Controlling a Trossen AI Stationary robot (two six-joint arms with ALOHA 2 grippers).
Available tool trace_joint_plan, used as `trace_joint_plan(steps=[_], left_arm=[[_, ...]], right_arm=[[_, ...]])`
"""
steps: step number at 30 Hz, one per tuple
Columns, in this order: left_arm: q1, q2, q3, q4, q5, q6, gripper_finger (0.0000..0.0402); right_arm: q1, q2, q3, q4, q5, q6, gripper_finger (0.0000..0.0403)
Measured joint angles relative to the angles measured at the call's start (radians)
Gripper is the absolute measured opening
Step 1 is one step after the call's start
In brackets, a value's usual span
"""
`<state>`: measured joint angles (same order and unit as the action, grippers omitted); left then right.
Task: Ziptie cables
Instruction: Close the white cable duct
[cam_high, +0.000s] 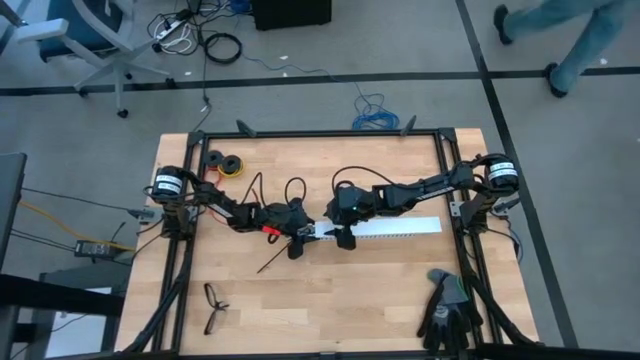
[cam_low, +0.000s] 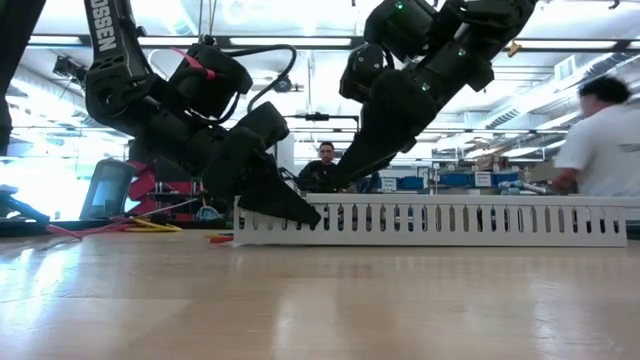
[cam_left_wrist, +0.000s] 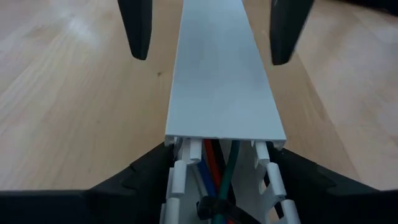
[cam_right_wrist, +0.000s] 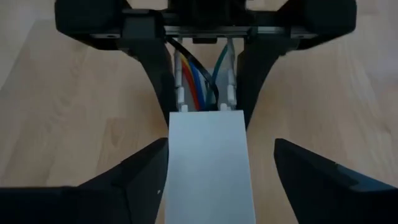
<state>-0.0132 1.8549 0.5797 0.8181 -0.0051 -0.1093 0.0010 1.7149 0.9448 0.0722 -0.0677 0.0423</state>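
The cables (cam_left_wrist: 214, 165), red, blue, green and white wires, lie inside the long white slotted strip (cam_high: 385, 228) and show only at its uncovered left end (cam_right_wrist: 199, 84). A dark band (cam_left_wrist: 210, 208) sits across them there. My left gripper (cam_high: 300, 240) is part open around that end. My right gripper (cam_high: 343, 236) is open just to its right, one finger (cam_left_wrist: 138, 31) on each side of the strip's flat cover (cam_right_wrist: 208, 162) without touching it. One black ziptie (cam_high: 276, 262) is looped around the cables at my left gripper, its tail sticking out above the table. My left gripper straddles the white slotted strip at its left, uncovered end (cam_left_wrist: 177, 180), not yet pinching it, one finger beside each slotted side wall. The fingers (cam_right_wrist: 160, 81) come slanting down from the table's left and lie along the strip. The strip rests level on the table (cam_low: 430, 225).
Black eyeglasses (cam_high: 213, 306) lie near the table's near left edge and dark gloves (cam_high: 446, 310) at the near right corner. Wire spools (cam_high: 226, 163) sit at the far left. Bare wood (cam_high: 350, 300) lies between strip and near edge. People show in the room beyond.
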Motion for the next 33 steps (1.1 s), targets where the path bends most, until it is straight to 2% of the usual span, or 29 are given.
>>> trace_joint_plan(steps=[7, 15, 20, 25, 28, 33], left_arm=[[0.000, 0.000, 0.000, 0.000, 0.000, 0.000, 0.0235], [0.000, 0.000, 0.000, -0.001, 0.013, -0.039, 0.0239], [0.000, 0.000, 0.000, -0.005, 0.017, -0.052, 0.0271], [0.000, 0.000, 0.003, 0.024, 0.017, 0.003, 0.0312], [0.000, -0.021, 0.003, 0.022, 0.018, 0.004, 0.0323], [0.000, -0.113, 0.003, -0.140, 0.030, 0.020, 0.0324]], right_arm=[[-0.001, 0.000, 0.000, -0.014, -0.001, -0.019, 0.0304], [-0.014, -0.018, 0.000, -0.081, -0.005, 0.019, 0.0309], [-0.014, -0.018, -0.001, -0.091, -0.005, 0.038, 0.0309], [-0.014, -0.018, -0.002, -0.093, -0.019, 0.059, 0.0308], [-0.014, -0.018, -0.002, -0.092, -0.030, 0.070, 0.0308], [-0.014, -0.024, -0.002, -0.107, -0.032, 0.072, 0.0308]])
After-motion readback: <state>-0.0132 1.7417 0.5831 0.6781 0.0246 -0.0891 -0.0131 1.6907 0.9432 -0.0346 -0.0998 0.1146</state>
